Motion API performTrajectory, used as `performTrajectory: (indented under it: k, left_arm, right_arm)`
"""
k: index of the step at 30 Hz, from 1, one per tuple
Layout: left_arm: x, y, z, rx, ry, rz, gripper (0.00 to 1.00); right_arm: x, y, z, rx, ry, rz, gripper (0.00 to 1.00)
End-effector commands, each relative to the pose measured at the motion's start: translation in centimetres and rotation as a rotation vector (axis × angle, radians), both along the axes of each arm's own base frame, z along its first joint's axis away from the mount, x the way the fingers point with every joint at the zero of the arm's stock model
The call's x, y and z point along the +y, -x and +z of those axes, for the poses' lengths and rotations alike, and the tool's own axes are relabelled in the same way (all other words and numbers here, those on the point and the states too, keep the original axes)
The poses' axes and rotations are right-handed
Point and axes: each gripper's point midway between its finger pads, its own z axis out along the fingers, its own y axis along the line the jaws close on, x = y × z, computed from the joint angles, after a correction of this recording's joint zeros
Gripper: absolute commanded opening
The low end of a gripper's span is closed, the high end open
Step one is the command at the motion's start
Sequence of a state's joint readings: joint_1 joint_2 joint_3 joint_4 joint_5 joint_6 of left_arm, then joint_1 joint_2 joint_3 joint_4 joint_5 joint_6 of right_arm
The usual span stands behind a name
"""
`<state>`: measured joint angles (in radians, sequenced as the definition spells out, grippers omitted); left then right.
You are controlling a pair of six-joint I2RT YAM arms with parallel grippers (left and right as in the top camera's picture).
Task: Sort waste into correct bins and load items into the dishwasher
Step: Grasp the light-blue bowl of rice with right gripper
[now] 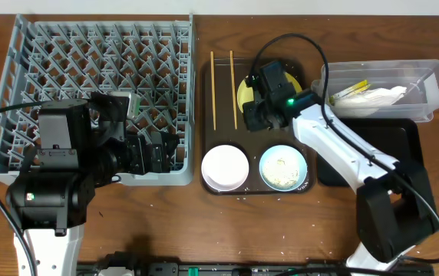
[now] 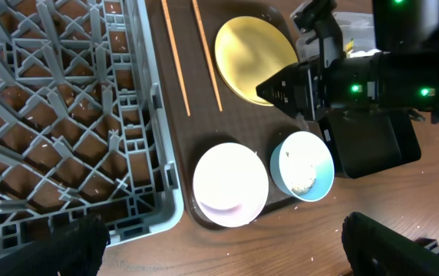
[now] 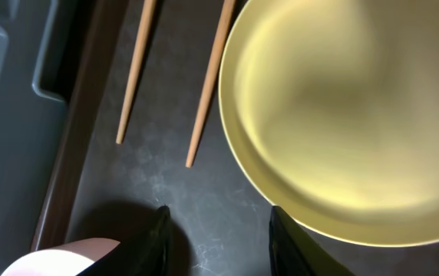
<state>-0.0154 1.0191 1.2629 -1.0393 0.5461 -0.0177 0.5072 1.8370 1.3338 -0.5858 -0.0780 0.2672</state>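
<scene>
My right gripper is open and empty, low over the dark brown tray, its right finger at the rim of the pale-yellow plate. Two chopsticks lie left of the plate. The cream-white bowl and the light-blue bowl, which holds rice scraps, sit at the tray's front. My left gripper is open and empty at the front right corner of the grey dish rack. I cannot make out the cup.
The clear tub at the back right holds the white napkin and the yellow-green sachet. The black tray lies in front of it, partly under my right arm.
</scene>
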Motion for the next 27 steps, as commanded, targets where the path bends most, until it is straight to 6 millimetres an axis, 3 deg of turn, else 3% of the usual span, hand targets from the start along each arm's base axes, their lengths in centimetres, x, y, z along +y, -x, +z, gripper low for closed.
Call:
performTrajectory:
  k: [1, 11, 15, 18, 25, 27]
  left_arm:
    - [0.0, -0.1, 0.6, -0.025, -0.016, -0.010, 0.98]
    - [0.0, -0.1, 0.6, -0.025, -0.016, -0.010, 0.98]
    - [0.0, -0.1, 0.6, -0.025, -0.016, -0.010, 0.98]
    - [0.0, -0.1, 0.6, -0.025, -0.016, -0.010, 0.98]
    - [0.0, -0.1, 0.6, -0.025, -0.016, -0.010, 0.98]
    - [0.0, -0.1, 0.6, -0.025, -0.016, -0.010, 0.98]
  right_arm:
    - [0.3, 0.4, -0.7, 0.015, 0.015, 0.016, 0.38]
    - [-0.5, 1.8, -1.5, 0.079, 0.048, 0.011, 0.37]
    - [-1.6, 4.4, -2.4, 0.211, 0.076, -0.062, 0.31]
    - [-2.0, 6.6, -2.9, 0.285, 0.124, -0.042, 0.34]
    - [-0.7, 10.6, -3.3, 0.352, 0.207, 0.041, 0.39]
    - [-1.0, 11.1, -3.4, 0.343, 0.258, -0.020, 0.39]
